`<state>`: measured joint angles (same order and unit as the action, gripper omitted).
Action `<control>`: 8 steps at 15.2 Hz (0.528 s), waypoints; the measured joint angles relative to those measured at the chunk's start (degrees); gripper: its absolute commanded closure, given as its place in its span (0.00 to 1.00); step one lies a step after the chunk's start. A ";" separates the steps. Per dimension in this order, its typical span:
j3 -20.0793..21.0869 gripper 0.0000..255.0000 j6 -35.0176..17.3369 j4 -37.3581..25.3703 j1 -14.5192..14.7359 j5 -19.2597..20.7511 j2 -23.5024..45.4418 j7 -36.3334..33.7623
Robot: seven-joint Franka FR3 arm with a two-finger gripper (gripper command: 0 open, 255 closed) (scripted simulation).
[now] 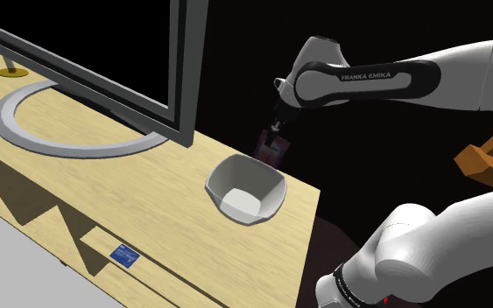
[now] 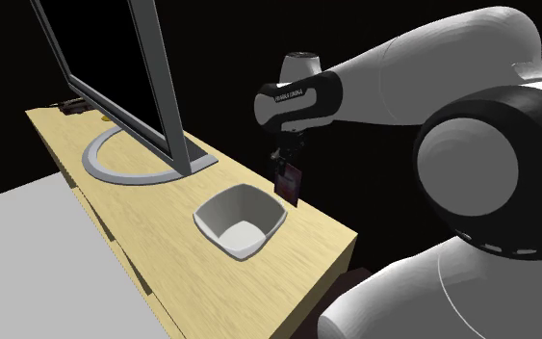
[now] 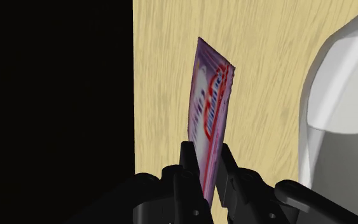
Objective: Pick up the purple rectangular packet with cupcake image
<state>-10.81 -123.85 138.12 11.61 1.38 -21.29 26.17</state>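
Packet (image 3: 210,95) first: a slim purple wrapper with red and white print. It stands on end, pinched at its upper end between the two black fingers of the gripper (image 3: 206,153), which press on its flat faces. In the wrist view the print looks more like lettering than a picture, and I cannot make out a cupcake.

It hangs at the back edge of the wooden desk (image 1: 148,201), the long edge that borders the black area, close to the end corner nearest the arm's stand. In the shoulder view the packet (image 1: 272,149) shows dimly just under the gripper (image 1: 277,133). I cannot tell whether its lower end is clear of the wood or resting on it.

Just in front of it, toward the desk's front edge, sits a white bowl (image 1: 246,188) with rounded corners, near the packet but apart from it. Further along the desk a monitor (image 1: 104,44) stands on a curved grey base (image 1: 34,131), well apart from both.

To my eye the grasp is made and the lift is the step in hand. The next move calls for a straight rise with a firm pinch. The wrapper is thin and held by one end, so it could slip or swing, and it should be kept off the bowl's rim.
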 measured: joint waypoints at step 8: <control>0.45 1.00 6.41 -4.87 0.04 0.10 -1.56 -0.46</control>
<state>-10.35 -117.43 133.25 11.65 1.48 -22.85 25.71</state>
